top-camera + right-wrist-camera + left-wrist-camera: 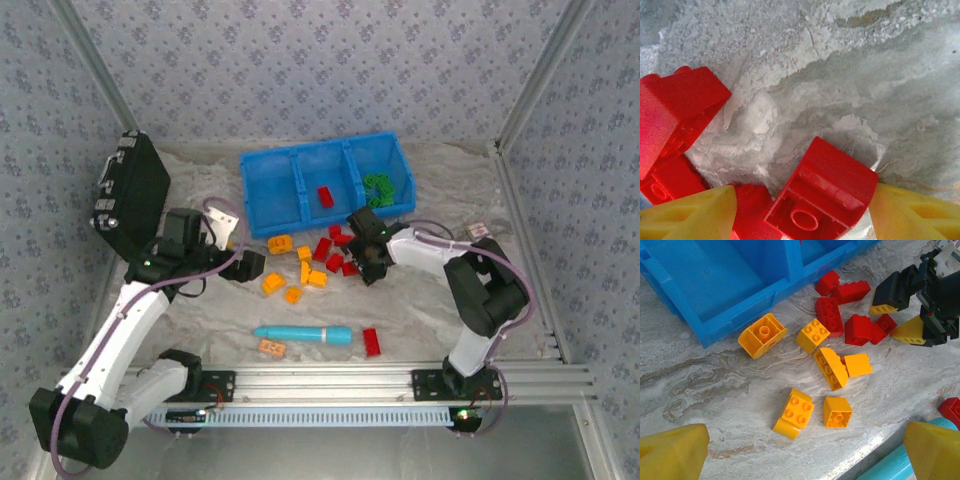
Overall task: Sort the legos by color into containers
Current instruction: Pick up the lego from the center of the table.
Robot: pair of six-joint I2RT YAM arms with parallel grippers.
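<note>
Crowding is the hazard: right gripper (802,216), spread around a tilted red brick (827,187) near the bin (262,222), has a second red brick (751,212) just beside it; closing could snag both or tip it. Left gripper (802,455) hangs spread over orange bricks (795,412).

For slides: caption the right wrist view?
Open right gripper straddles an overturned red lego on the marbled table, more red legos at left.
</note>
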